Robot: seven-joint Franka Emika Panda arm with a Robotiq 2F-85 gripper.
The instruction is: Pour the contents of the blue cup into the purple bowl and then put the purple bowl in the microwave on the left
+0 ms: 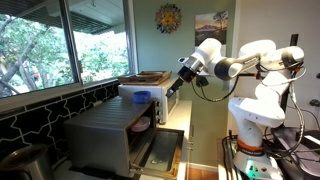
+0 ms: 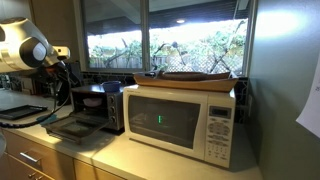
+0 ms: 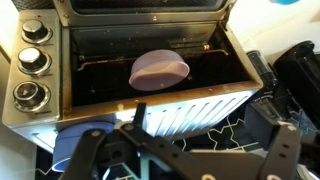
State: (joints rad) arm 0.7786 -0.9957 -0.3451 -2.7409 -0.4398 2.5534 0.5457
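Wrist view: purple bowl (image 3: 160, 72) sits on rack inside open dark-grey microwave (image 3: 140, 10), gripper (image 3: 195, 130) jaws wide apart & empty above door; bowl prob light, rigid, smooth, so pinch 1 rim edge

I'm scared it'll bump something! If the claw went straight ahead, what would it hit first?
Probably the top front edge of the open microwave, though the dropped door nearer the claw might come first; depth is unclear.

I count one purple bowl (image 3: 160, 70), one blue cup (image 1: 140, 97), one dark-grey microwave (image 1: 100, 135) carrying three knobs (image 3: 33, 62), and one white microwave (image 2: 180, 120).
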